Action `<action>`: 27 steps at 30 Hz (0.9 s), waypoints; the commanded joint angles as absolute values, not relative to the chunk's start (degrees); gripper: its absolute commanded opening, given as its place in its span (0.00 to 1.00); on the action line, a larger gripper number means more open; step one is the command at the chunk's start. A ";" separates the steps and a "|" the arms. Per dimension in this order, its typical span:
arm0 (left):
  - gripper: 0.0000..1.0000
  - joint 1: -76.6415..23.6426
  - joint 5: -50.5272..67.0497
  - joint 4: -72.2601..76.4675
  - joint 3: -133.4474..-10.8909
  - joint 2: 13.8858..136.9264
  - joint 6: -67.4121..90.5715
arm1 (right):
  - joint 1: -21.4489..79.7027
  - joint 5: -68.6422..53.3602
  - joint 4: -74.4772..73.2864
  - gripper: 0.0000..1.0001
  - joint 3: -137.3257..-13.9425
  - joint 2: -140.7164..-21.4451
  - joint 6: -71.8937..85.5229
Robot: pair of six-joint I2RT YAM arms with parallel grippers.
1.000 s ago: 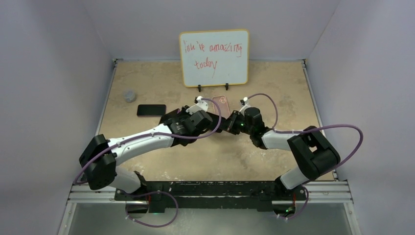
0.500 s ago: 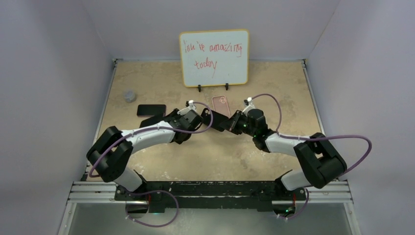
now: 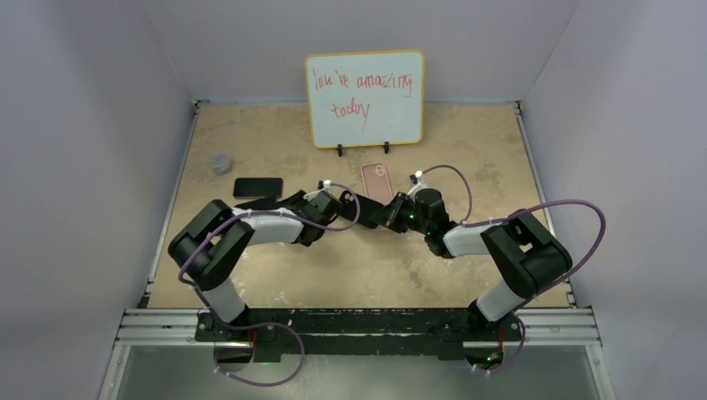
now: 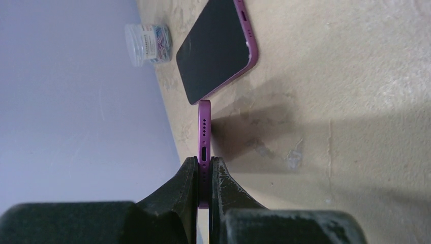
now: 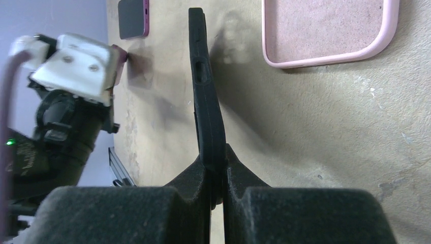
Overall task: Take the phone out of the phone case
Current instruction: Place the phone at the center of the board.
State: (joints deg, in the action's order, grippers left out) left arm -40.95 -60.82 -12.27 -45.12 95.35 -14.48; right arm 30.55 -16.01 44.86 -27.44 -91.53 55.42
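While left jaws pinch the phone (image 4: 204,137) — right jaws clamp the case (image 5: 206,101).

Whiteboard (image 3: 364,98) at back; clip jar (image 4: 148,43) far left.

Seen from the middle of the table (image 3: 467,150), 12 o'clock is shut off by the whiteboard (image 3: 364,98), with the pink case (image 3: 377,177) flat just before it. The left arm (image 3: 250,227) and right arm (image 3: 475,237) bar the band from 9 to 3 o'clock. The left gripper (image 4: 204,163) clamps the purple phone (image 4: 204,127), which ends just short of the flat phone (image 3: 258,187) at 10 o'clock, a jar (image 3: 220,162) beyond. The right gripper (image 5: 216,162) pinches the black case (image 5: 203,76) near centre. Bare tabletop lies at 1 to 2 and 5 to 7 o'clock
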 commanded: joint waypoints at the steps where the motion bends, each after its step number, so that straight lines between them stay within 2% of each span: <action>1: 0.00 -40.10 -65.27 -4.49 -44.66 99.63 -21.63 | 30.97 -17.23 47.75 0.00 -27.17 -91.43 55.88; 14: 0.02 -37.23 -62.78 -3.41 -47.30 109.05 -22.30 | 31.08 -18.61 48.48 0.00 -27.38 -92.55 55.81; 16: 0.04 -37.23 -62.27 -4.04 -47.40 110.42 -22.08 | 31.03 -18.68 48.50 0.00 -27.45 -92.55 55.84; 21: 0.18 -38.61 -61.84 -8.02 -48.18 110.94 -18.71 | 31.03 -18.72 48.31 0.00 -27.47 -92.14 55.58; 27: 0.19 -41.42 -62.80 -8.50 -48.59 111.58 -17.16 | 31.03 -18.50 47.55 0.00 -27.42 -91.33 55.03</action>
State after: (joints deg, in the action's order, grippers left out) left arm -39.62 -64.10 -7.88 -46.83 110.87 -19.92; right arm 30.74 -17.67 46.57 -27.40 -92.64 55.48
